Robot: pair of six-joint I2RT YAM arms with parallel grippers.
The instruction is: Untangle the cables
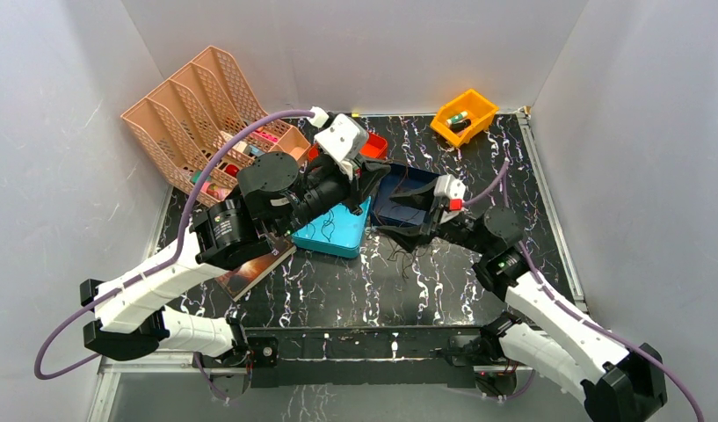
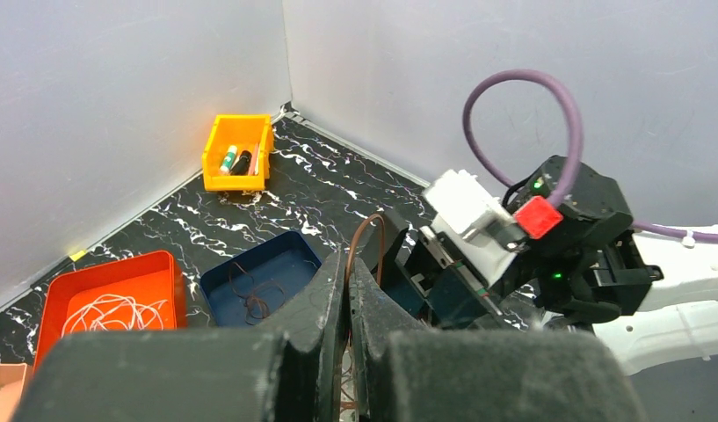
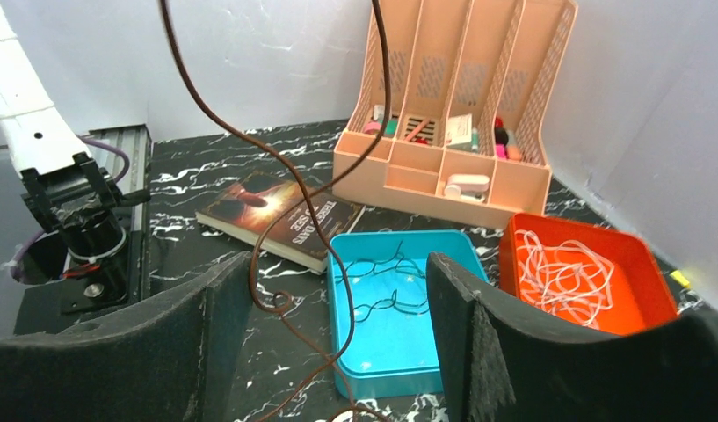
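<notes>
My left gripper [image 2: 348, 268] is shut on a dark reddish-brown cable [image 2: 351, 255] that loops up out of its fingertips; in the top view it [image 1: 373, 180] sits over the trays. My right gripper [image 3: 337, 290] is open, and the same brown cable [image 3: 251, 277] hangs in two strands between its fingers without being pinched. In the top view the right gripper [image 1: 408, 224] reaches over the navy tray [image 1: 399, 176] from the right. A black cable [image 3: 386, 281] lies in the teal tray [image 3: 373, 369]. A white cable [image 3: 562, 272] lies in the orange tray [image 3: 619, 242]. More brown cable [image 2: 250, 294] lies in the navy tray.
A peach desk organizer [image 1: 201, 110] stands at the back left. A book [image 1: 254, 268] lies left of the teal tray [image 1: 333, 233]. A yellow bin [image 1: 465, 114] with small items sits at the back right. Grey walls enclose the black marbled table.
</notes>
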